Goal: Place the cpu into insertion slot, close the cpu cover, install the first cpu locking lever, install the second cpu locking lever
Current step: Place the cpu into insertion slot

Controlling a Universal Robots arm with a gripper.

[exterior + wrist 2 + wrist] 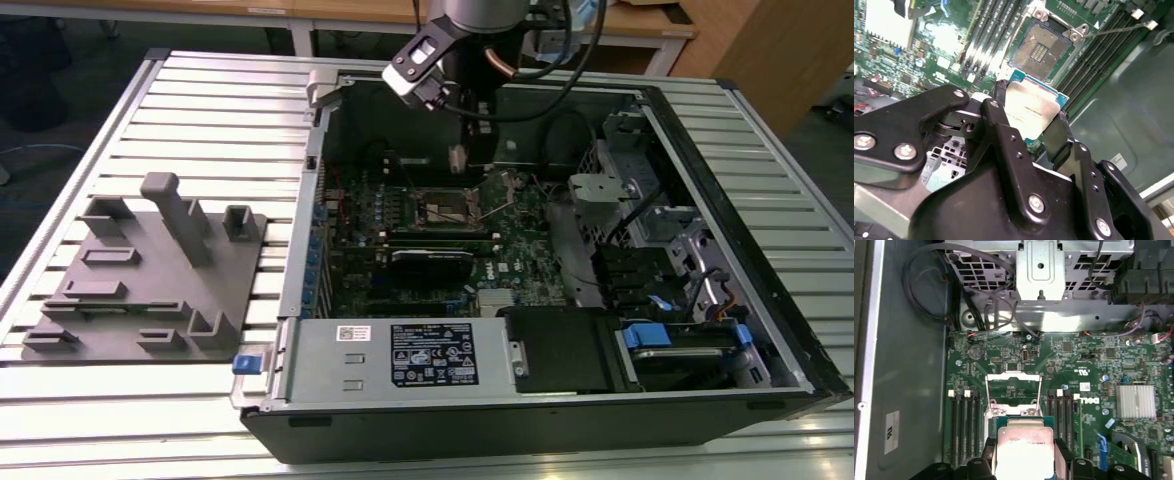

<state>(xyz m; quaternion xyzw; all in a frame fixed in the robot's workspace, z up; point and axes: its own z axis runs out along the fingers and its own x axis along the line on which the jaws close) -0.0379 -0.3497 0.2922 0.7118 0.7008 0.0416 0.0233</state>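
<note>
My gripper (458,160) hangs inside the open computer case, just above the green board. It is shut on the cpu (1031,112), a flat square chip with a silver-grey top, also seen between the black fingers (1061,457) in the first wrist view. The insertion slot (1041,47) lies open a little beyond the chip, its dark centre bare; in the exterior view the insertion slot (447,207) sits directly under the gripper. The cpu cover (987,392), a silvery frame, is swung open past the socket. A thin wire locking lever (1114,31) sticks out beside the socket.
Long black memory slots (966,425) flank the socket on both sides. A finned heatsink (1136,401) and loose cables (994,315) lie nearby, and a metal drive cage (627,200) stands at the exterior view's right. A grey fixture block (147,270) rests on the slatted table outside the case.
</note>
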